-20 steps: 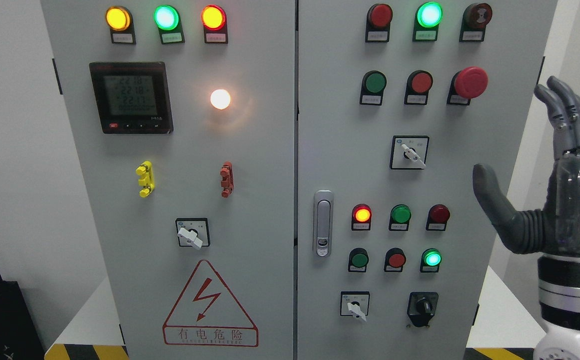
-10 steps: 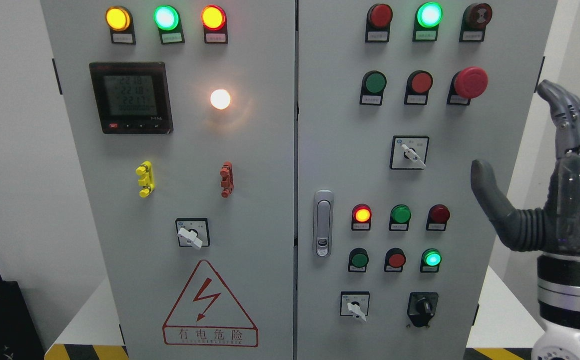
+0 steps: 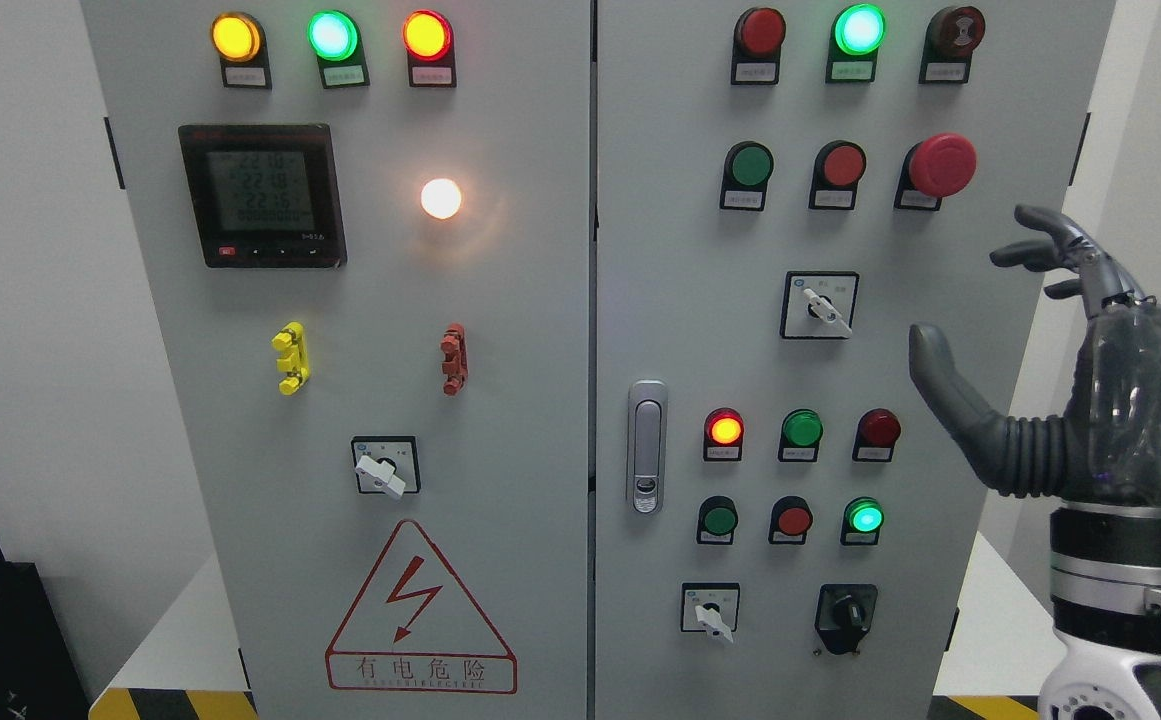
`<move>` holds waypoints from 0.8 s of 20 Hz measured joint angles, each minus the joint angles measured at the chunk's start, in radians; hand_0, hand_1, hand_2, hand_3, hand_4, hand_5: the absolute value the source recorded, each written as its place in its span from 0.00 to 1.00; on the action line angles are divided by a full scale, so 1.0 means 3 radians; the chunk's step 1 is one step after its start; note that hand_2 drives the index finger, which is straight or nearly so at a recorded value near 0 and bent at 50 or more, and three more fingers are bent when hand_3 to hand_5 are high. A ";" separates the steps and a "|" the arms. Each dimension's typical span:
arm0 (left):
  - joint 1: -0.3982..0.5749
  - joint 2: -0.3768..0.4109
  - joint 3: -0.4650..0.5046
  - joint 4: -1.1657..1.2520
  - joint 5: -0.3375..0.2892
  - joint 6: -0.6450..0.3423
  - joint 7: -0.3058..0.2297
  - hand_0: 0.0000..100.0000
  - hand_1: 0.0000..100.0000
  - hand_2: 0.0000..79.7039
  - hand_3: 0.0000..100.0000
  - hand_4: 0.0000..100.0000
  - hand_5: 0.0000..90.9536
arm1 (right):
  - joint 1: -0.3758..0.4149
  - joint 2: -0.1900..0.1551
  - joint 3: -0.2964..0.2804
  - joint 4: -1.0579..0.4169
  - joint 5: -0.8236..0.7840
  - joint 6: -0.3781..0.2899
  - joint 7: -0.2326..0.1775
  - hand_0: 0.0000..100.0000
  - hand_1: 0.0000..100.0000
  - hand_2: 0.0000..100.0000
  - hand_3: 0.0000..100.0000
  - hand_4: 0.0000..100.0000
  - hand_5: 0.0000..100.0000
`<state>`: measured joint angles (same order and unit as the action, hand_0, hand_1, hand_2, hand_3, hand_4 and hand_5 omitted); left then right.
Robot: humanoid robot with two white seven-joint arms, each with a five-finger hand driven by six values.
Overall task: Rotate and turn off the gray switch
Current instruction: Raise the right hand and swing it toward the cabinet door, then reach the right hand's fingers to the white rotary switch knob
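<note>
Nearest the camera, the right hand is being held upright at the right edge of the view, its arm entering from the lower right. Its fingers are being kept loosely bent forward and its thumb spread toward the cabinet; nothing is being gripped, and no control is being touched.

Behind it, a grey two-door control cabinet is being shown face-on. On the right door, the gray switch, a rotary selector in a black-framed square plate, is being displayed left of the hand and apart from it, its pale lever pointing down to the right. Above it, a red mushroom emergency button is being shown beside a red and a green push button. Below the switch, an orange-lit lamp and a green-lit lamp are being seen among unlit buttons, with a smaller selector and a black knob beneath. A metal door latch is being shown at the door's left edge.

On the left door, a digital meter, a glowing white lamp, another selector and a red lightning warning triangle are being displayed.
</note>
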<state>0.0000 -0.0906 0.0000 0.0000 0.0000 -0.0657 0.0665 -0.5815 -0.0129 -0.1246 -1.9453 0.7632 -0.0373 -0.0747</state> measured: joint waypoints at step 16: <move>0.0000 0.0000 0.0000 0.0000 0.0000 0.0000 0.0000 0.12 0.39 0.00 0.00 0.00 0.00 | -0.0017 0.0364 0.0099 0.0008 0.0279 0.0413 0.0192 0.01 0.52 0.50 0.94 0.95 1.00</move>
<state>0.0000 -0.0906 0.0000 0.0000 0.0000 -0.0657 0.0665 -0.5866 0.0962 -0.0948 -1.9429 0.8468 0.0865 -0.0171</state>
